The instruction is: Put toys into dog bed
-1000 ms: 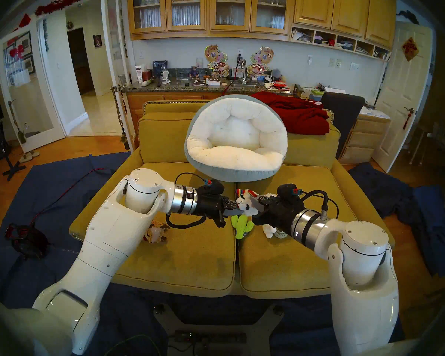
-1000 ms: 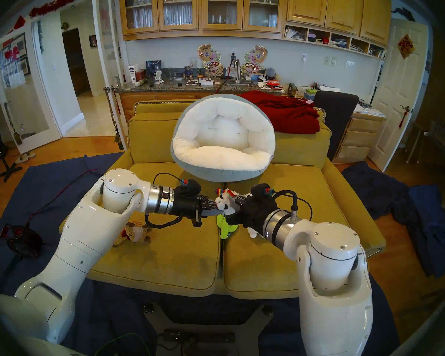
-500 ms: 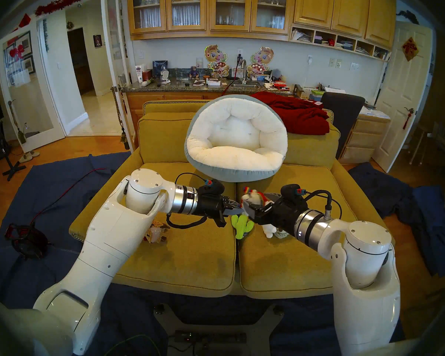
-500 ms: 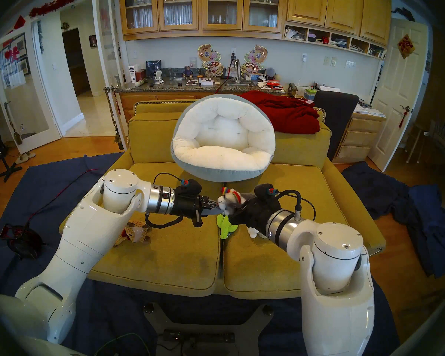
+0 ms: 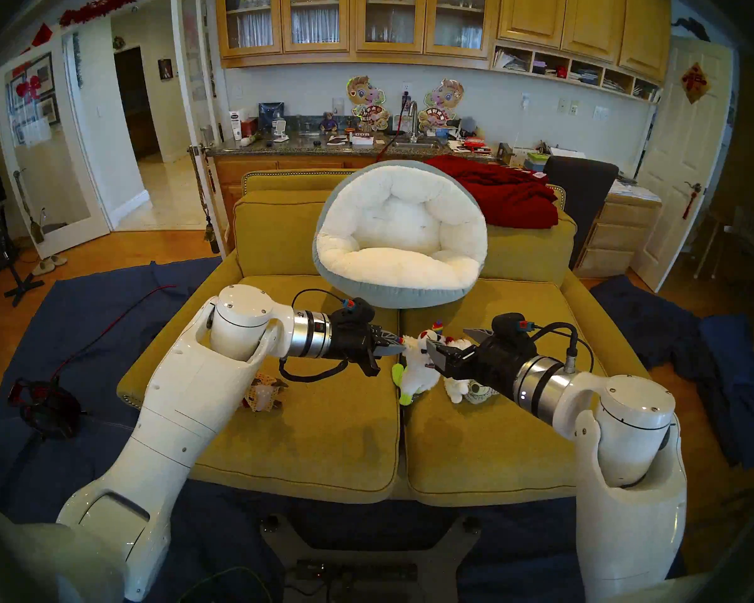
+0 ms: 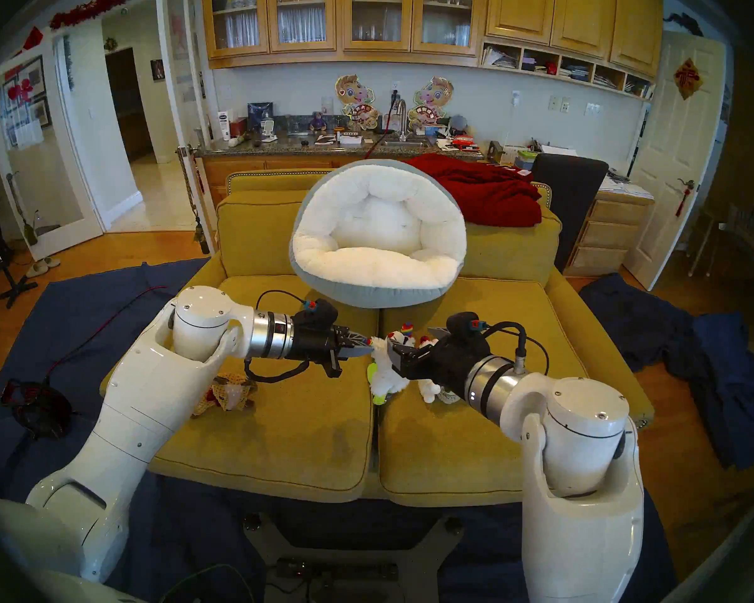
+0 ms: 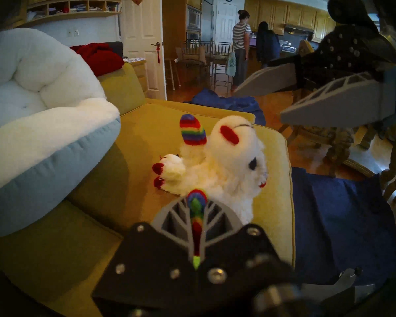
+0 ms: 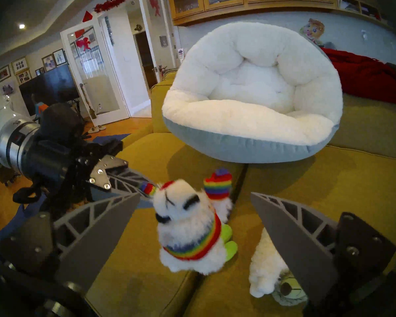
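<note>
The small white-and-rainbow toy [image 5: 418, 367] hangs over the seam between the sofa seats. My left gripper [image 5: 399, 349] is shut on its rainbow paw, as the left wrist view shows [image 7: 196, 218]. My right gripper [image 5: 451, 343] is open and empty just right of the toy [image 8: 188, 232]. The dog bed [image 5: 392, 262] leans tilted against the sofa back, behind both grippers. The lime-green cactus [image 5: 403, 398] lies under the hanging toy. The fluffy white animal [image 5: 455, 389] and the grey-beige animal [image 5: 479, 391] lie under my right wrist. The knitted reindeer [image 5: 264, 393] lies under my left forearm.
The mustard sofa [image 5: 323, 436] has two seat cushions with a seam between them. A red blanket [image 5: 506, 197] lies on the sofa back, right of the bed. Blue cloths [image 5: 714, 349] cover the floor on both sides. Two people [image 7: 240, 46] stand in the kitchen.
My right gripper has opened, let go of the white-and-rainbow toy and drawn back to the right. The toy now hangs lower, from my left gripper alone.
</note>
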Motion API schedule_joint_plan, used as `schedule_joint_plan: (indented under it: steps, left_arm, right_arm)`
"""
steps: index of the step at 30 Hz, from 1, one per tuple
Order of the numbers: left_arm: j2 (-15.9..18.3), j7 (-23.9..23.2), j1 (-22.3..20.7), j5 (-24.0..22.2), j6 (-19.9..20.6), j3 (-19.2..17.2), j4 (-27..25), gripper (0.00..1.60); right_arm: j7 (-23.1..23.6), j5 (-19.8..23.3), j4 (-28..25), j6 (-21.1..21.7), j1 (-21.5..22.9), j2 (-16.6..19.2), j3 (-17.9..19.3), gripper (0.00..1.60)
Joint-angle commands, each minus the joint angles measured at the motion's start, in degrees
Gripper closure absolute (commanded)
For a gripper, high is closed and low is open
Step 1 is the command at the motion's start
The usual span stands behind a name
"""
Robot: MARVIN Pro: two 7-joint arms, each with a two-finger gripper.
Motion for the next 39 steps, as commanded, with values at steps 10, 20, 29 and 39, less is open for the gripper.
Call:
schedule_joint_plan:
  steps: [10, 20, 29, 39]
  left_arm:
    - [-2.27, 4.64, -8.84, 0.69, 1.93, -6.75, 3.52, 1.6]
    - [-6.87, 10.02, -13.37, 2.93, 3.89, -8.16, 5.98, 1.6]
    - [-11.41, 14.75, -17.37, 5.77, 5.55, -7.6, 8.37, 1.6]
    - [-15.32, 19.17, -20.63, 8.16, 7.04, -7.55, 13.99, 1.6]
  right_arm:
    - [2.62, 2.18, 1.18, -2.89, -4.63, 0.59, 6.64, 0.0]
    - [3.83, 2.68, 3.01, -4.14, -5.93, 0.82, 7.69, 0.0]
    - [4.39, 2.81, 3.51, -4.65, -6.02, 0.91, 7.95, 0.0]
    - [4.82, 2.83, 3.93, -4.91, -5.97, 0.99, 8.09, 0.0]
